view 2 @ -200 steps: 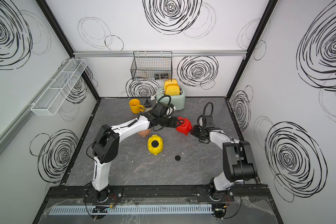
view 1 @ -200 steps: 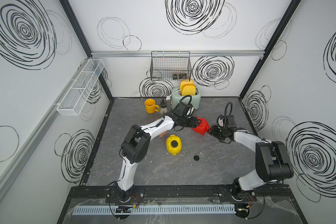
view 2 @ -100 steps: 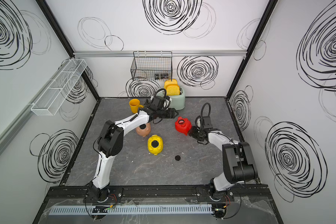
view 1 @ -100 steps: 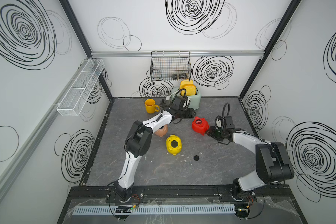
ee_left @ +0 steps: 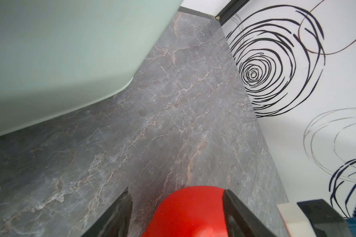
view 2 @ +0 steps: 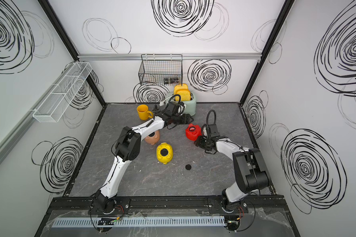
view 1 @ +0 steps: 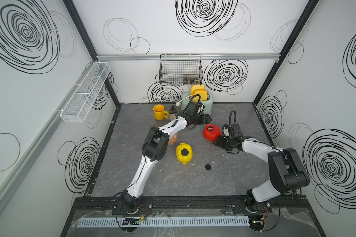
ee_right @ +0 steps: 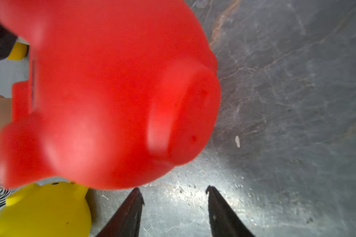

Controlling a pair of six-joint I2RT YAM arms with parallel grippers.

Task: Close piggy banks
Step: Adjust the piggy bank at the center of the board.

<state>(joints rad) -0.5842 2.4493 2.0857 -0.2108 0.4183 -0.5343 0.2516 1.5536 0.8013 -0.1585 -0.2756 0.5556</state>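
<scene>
Left tool [view 1: 208,119]: jaws apart, clamping nothing. Red piggy bank [view 1: 211,132] sits just under its tips, belly up on the bench [view 1: 173,182]. Right tool [ee_right: 174,190]: open and empty, its tips just short of that pig's snout. Farther out between the arms lies the yellow piggy bank [view 1: 183,152], belly up. Pink piggy bank [view 2: 152,138] lies beyond it, partly under the left forearm.

In a top view the left arm [view 1: 174,127] stretches up to frame centre, its left tool [view 1: 207,119] spread wide, while the right arm [view 1: 255,147] bends in from lower right, right tool [view 1: 215,141] parted and empty.
</scene>
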